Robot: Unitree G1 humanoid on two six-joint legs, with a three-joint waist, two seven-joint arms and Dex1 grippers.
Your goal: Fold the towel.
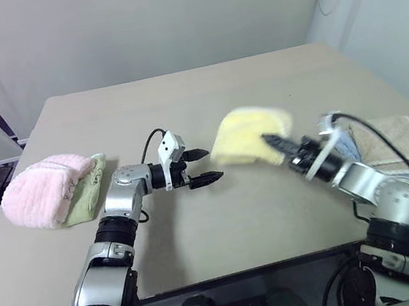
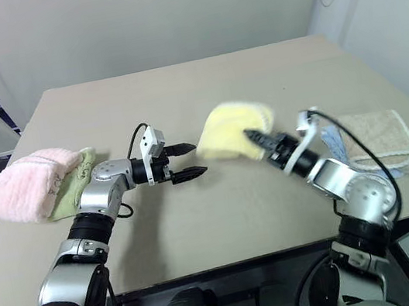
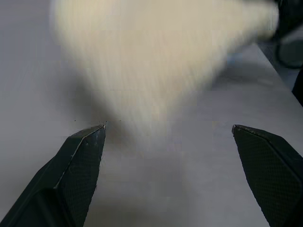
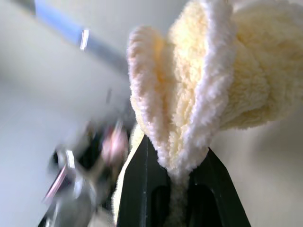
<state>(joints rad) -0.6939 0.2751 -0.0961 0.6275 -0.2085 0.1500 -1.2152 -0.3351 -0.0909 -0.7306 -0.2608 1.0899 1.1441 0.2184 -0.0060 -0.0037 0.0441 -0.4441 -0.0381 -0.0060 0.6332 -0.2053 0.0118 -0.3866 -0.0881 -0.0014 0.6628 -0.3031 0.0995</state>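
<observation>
The pale yellow fuzzy towel (image 1: 247,135) hangs bunched above the middle of the table, its folds pinched between the two black fingers (image 4: 137,189) of my right gripper (image 1: 275,143), which is shut on it. In the right wrist view the towel (image 4: 208,85) bulges out past the jaws. My left gripper (image 1: 205,165) stands open just left of the towel, pointing toward it, with nothing between its fingers (image 3: 75,161). The towel (image 3: 156,52) shows blurred ahead of them in the left wrist view.
A fluffy pink towel (image 1: 42,189) lies on a light green cloth (image 1: 87,194) at the table's left edge. A beige towel (image 1: 400,137) lies over a blue cloth at the right edge. The tan table (image 1: 202,90) runs on behind.
</observation>
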